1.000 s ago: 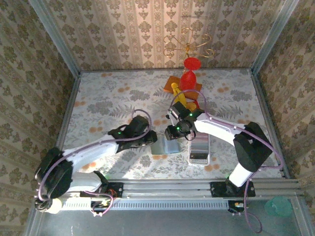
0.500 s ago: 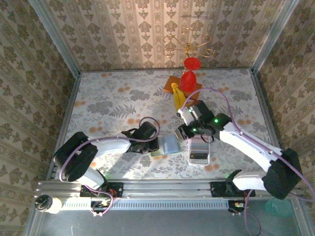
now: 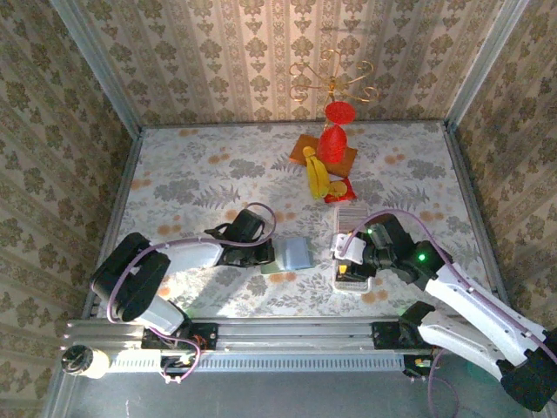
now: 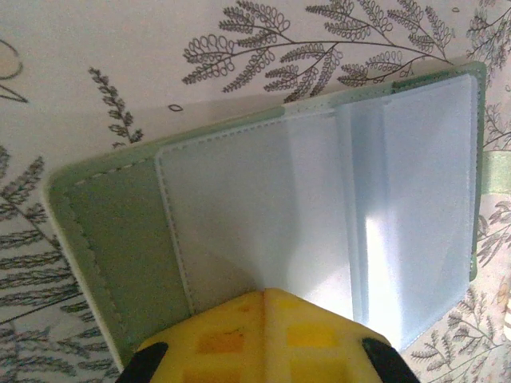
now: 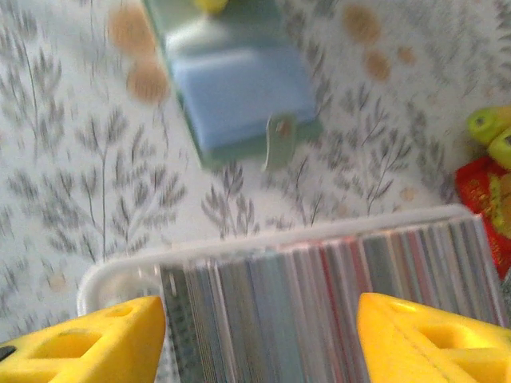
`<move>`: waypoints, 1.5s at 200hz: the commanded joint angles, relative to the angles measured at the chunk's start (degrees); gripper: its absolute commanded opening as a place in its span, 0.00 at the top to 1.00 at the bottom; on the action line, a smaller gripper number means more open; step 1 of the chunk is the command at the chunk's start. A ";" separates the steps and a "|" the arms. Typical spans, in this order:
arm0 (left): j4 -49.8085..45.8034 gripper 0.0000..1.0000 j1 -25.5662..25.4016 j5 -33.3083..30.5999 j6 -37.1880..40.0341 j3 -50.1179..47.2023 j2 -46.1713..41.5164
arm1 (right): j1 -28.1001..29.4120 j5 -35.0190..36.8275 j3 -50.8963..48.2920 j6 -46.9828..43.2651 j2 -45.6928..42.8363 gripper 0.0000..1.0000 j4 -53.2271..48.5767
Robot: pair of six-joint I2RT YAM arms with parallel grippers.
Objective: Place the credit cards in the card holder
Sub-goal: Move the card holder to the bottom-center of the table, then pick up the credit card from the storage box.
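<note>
Note for you: card holder sage-green, inner sleeves pale bluish-clear. The credit cards make a striped row of grey, pink, white. The tray is white. The table cover is pale, with grey fern sprigs and orange blotches. The right gripper and left gripper are both yellow-fingered.

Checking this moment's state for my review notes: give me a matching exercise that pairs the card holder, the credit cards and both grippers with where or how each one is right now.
Things
1. card holder
2. credit cards
3. left gripper
4. right gripper

States
A. open, over the card row
B. lying open, clear sleeves facing up
C. shut, at the holder's edge
D. standing as a striped row in the white tray

Pairs: 1-B, 2-D, 3-C, 4-A
</note>
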 commanded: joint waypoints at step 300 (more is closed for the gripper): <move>-4.22 1.00 -2.34 -7.58 -12.33 -11.28 -26.03 | 0.65 8.54 -9.23 -21.84 9.35 0.18 11.99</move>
